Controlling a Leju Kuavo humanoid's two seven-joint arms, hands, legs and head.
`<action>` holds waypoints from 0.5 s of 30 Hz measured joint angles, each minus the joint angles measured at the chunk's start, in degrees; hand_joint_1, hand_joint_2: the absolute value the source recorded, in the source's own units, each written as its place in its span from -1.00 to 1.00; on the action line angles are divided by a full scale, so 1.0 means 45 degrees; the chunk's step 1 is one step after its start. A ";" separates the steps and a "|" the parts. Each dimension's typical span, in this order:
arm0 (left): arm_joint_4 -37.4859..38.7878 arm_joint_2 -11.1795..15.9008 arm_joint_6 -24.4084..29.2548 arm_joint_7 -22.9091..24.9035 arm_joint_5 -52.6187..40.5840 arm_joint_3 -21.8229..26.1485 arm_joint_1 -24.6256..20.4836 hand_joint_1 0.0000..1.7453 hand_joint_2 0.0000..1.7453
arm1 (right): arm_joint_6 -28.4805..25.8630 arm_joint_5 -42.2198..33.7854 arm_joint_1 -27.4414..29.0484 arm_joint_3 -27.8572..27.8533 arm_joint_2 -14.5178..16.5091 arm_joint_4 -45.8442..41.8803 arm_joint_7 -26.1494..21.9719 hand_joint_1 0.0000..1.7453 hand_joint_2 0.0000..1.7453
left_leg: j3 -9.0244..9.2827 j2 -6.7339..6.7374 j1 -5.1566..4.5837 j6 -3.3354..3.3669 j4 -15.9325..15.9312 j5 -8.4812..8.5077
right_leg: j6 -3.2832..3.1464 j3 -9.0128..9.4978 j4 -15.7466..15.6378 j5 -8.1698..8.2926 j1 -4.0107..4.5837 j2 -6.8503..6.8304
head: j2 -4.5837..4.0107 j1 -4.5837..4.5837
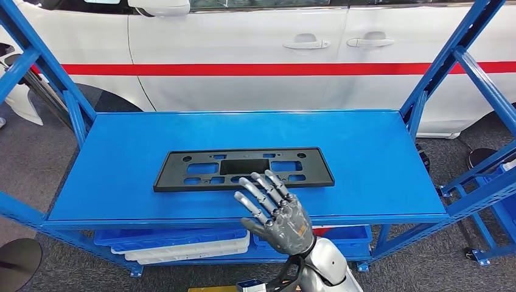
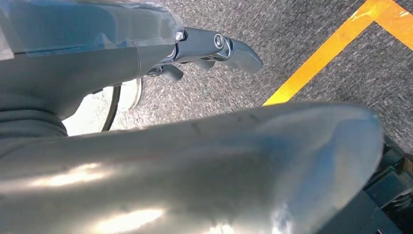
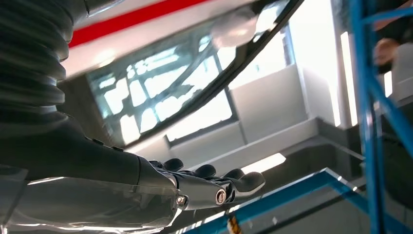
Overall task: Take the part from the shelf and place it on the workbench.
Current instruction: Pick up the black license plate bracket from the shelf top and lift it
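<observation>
On the blue shelf (image 1: 377, 158), the black part (image 1: 243, 168) lies flat, its near edge at twelve o'clock of the empty, spread right hand (image 1: 274, 207), where it should be gripped squarely.

I could read no text, label, brand, number or sign anywhere: none on the black part (image 1: 243, 169), the blue shelf (image 1: 377, 152), or the white car (image 1: 255, 55) behind it.
</observation>
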 joint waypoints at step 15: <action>0.0000 0.0012 0.0028 -0.0138 -0.0137 0.0004 0.0097 -1.00 -1.00 | -0.0015 -0.0516 -0.1859 0.2962 -0.1111 0.3120 0.0209 -1.00 1.00 | -0.0008 -0.0006 0.0000 -0.0001 0.0002 0.0001 | 0.0000 -0.0008 -0.0001 -0.0001 -0.0002 -0.0004 | 0.0000 0.0000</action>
